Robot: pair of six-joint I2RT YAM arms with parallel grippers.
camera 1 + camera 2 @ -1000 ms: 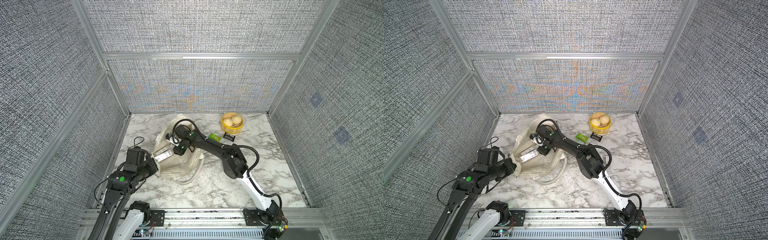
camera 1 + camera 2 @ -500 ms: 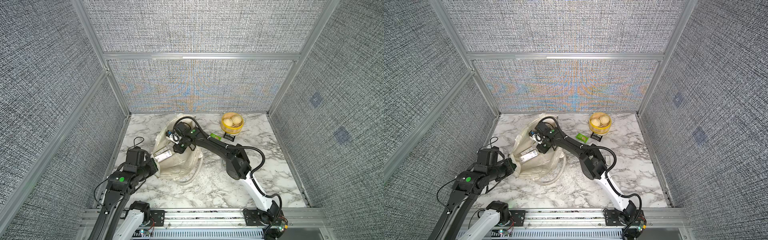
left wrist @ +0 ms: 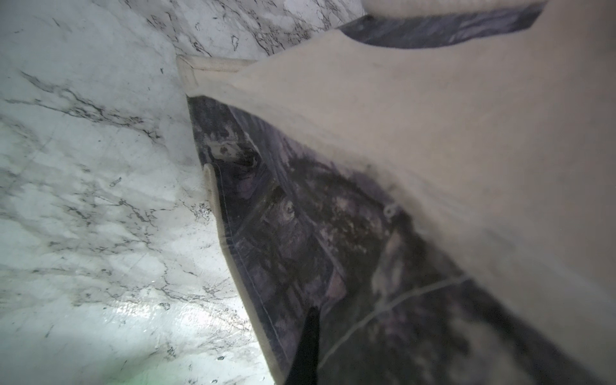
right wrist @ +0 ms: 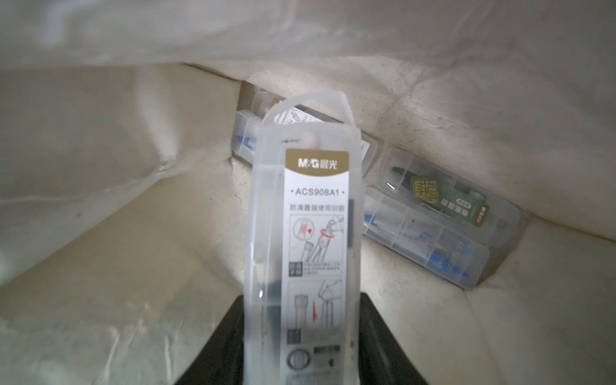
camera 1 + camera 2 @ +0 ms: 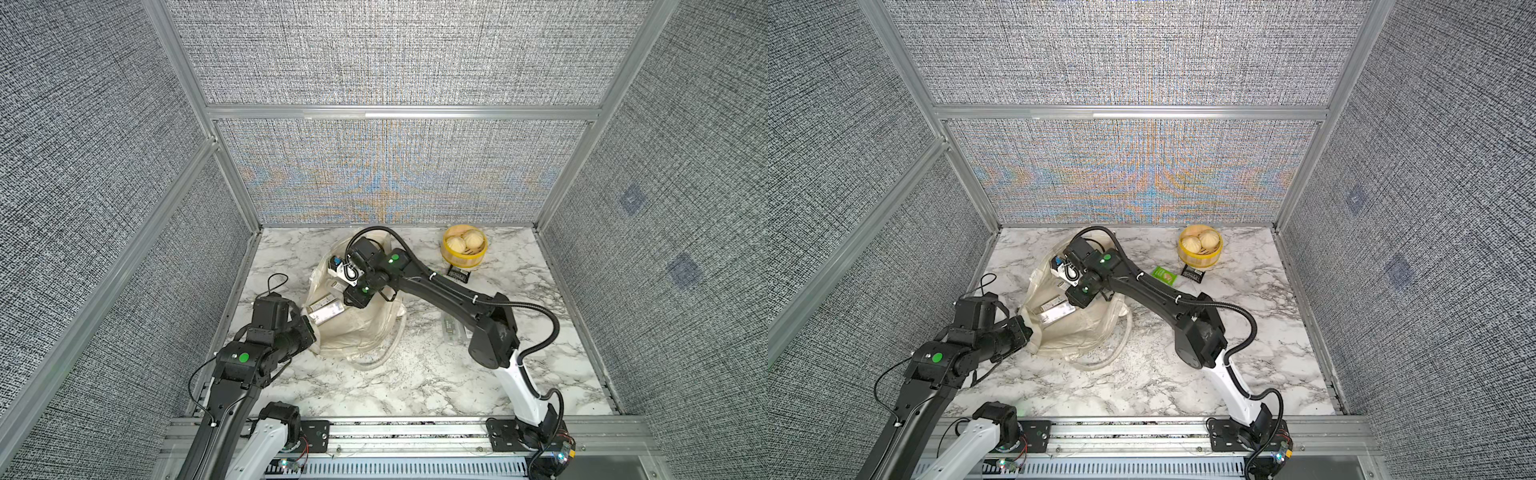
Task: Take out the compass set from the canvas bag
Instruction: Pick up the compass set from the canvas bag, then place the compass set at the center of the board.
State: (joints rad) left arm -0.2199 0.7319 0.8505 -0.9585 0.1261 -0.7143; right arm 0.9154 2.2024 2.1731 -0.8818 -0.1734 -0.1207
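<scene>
The cream canvas bag (image 5: 361, 332) (image 5: 1084, 332) lies slumped on the marble table, mouth toward the left. My right gripper (image 5: 347, 302) (image 5: 1070, 300) reaches into it, shut on a compass set (image 4: 300, 206), a clear plastic case with a white label. The case is still within the bag's outline in both top views (image 5: 326, 311) (image 5: 1056, 310). My left gripper (image 5: 308, 328) (image 5: 1027, 328) is shut on the bag's rim. In the left wrist view one dark finger (image 3: 308, 340) lies against the grey-blue printed panel (image 3: 316, 233); cream fabric hides the other finger.
More clear cases lie deep in the bag: a green-labelled one (image 4: 450, 203), a blue-filled one (image 4: 430, 246), another behind the held case (image 4: 245, 140). A yellow steamer basket (image 5: 464, 251), a green packet (image 5: 1163, 275) and a black packet (image 5: 459, 274) sit back right. Another clear case (image 5: 453, 328) lies under my right forearm.
My right arm's elbow has swung out to the right and its wrist has tipped up, jaws tightening a little on the case. The left arm and bag rim have stayed put.
</scene>
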